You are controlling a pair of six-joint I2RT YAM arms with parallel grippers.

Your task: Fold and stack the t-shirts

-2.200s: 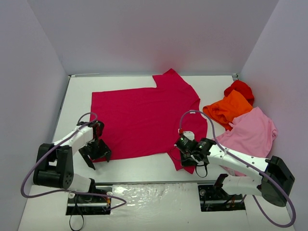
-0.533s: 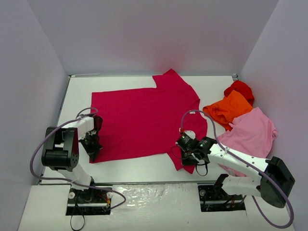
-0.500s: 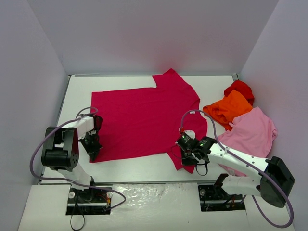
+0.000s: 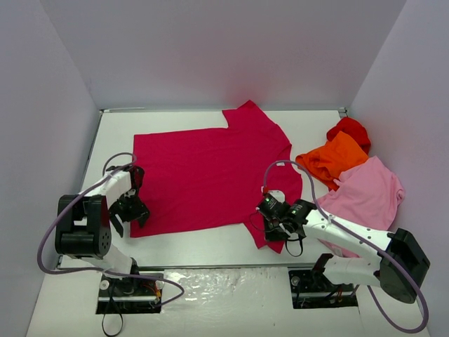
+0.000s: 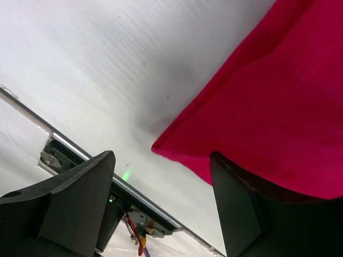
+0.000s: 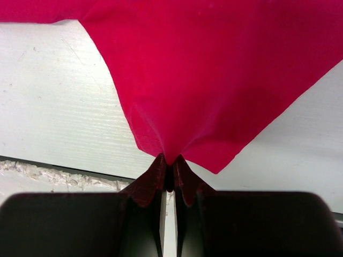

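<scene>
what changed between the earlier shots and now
The left tool moved slightly left and away from the bases, to the near-left corner of the raspberry-red shirt, open, gripping nothing. The right tool stayed shut on its near sleeve; the orange shirt, pale pink shirt and bright red shirt did not move.
</scene>
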